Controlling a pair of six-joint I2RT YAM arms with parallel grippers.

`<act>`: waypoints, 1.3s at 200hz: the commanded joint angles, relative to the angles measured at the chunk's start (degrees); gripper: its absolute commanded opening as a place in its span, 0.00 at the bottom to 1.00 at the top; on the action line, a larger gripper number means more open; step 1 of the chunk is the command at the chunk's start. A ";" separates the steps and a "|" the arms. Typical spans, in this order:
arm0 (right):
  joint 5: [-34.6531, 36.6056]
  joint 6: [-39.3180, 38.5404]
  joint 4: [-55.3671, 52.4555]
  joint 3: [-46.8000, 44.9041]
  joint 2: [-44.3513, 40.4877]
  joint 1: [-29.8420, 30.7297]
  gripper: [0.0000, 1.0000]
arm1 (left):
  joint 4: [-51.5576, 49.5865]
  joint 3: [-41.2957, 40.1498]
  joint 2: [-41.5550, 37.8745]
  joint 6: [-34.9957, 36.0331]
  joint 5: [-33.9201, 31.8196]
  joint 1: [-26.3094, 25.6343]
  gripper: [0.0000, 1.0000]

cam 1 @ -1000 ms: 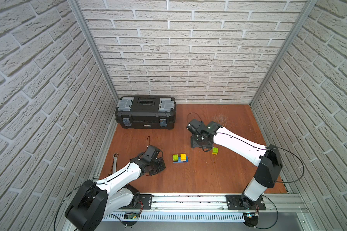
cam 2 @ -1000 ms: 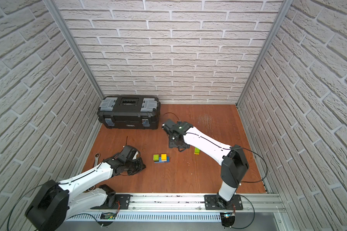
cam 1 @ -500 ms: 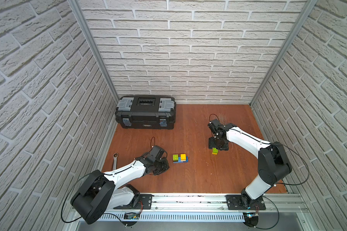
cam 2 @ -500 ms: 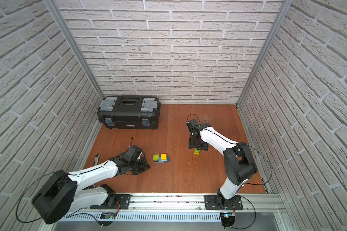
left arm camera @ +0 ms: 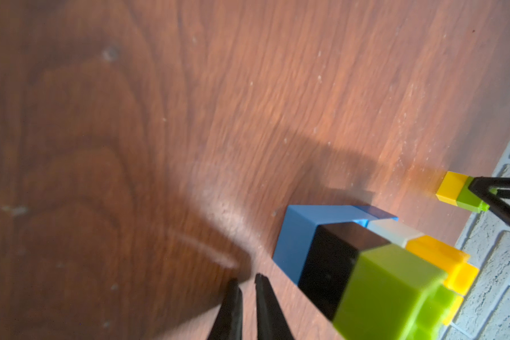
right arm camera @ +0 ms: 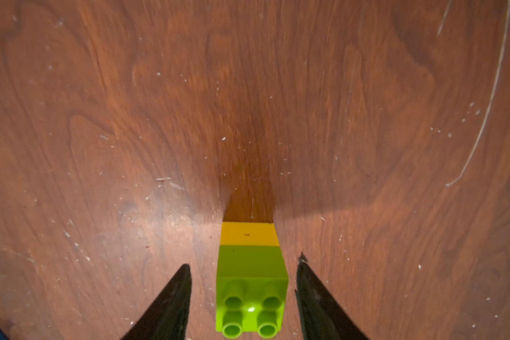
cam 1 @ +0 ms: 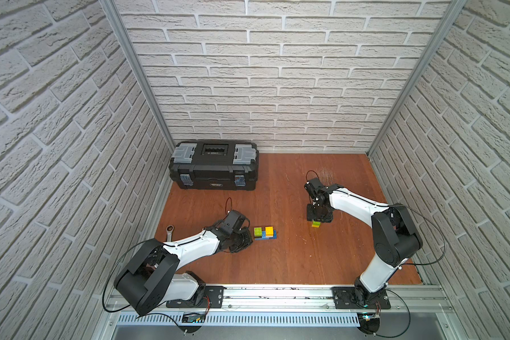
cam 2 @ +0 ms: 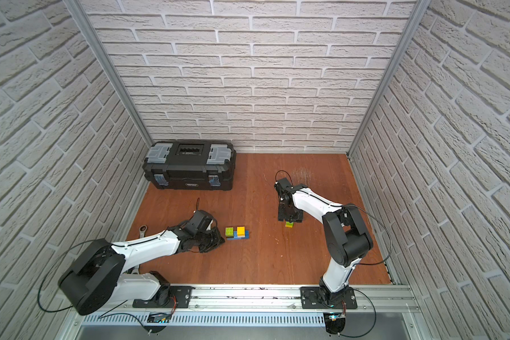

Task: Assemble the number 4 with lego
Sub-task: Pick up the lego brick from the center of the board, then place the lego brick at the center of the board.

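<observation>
— Claws first: the right claw (right arm camera: pixel 244 262) points straight down, its two fingers apart, one on each side of a green-and-yellow stack (right arm camera: pixel 251 265). I can see a gap on both sides, so nothing is gripped.

— Where does that stack sit?

— Upright on the table (cam 1: pixel 277 265), the lime green brick on top with its studs up and the yellow one beneath. From the toolbox (cam 1: pixel 214 164) it is forward and well past the end on the right arm's side.

— And the other arm?

— The left claw (left arm camera: pixel 247 279) is drawn together and empty, its tips low over the wood.

— Close to anything?

— Just beside the partly built figure (cam 1: pixel 265 233), which stands in front of that same end of the toolbox, further forward than the stack. A long light-blue brick (left arm camera: pixel 298 235) is its base. On it stands a black brick (left arm camera: pixel 330 265) with a lime green one above. Next to that is a white brick (left arm camera: pixel 395 232) capped in yellow.

— Anything else down there?

— A wrench (cam 1: pixel 169 230), forward of the toolbox's opposite end, near the left arm.
</observation>
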 commanded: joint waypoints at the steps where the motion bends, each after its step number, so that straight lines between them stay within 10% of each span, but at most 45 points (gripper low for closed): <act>1: 1.93 -0.88 -0.09 -0.63 0.02 -0.21 0.51 | 0.51 0.72 1.80 -0.28 -0.62 -0.47 0.14; 96: 4.48 2.25 -4.45 -0.27 -2.30 8.04 0.14 | -0.22 3.95 4.97 1.70 -0.52 -0.56 0.14; 178: 2.96 8.29 -3.93 3.88 -0.93 22.97 0.09 | 0.19 10.32 12.28 4.62 -0.97 0.19 0.13; 260: 1.82 11.06 -0.83 0.80 1.57 25.19 0.12 | 0.63 17.16 19.55 7.72 -0.23 1.20 0.12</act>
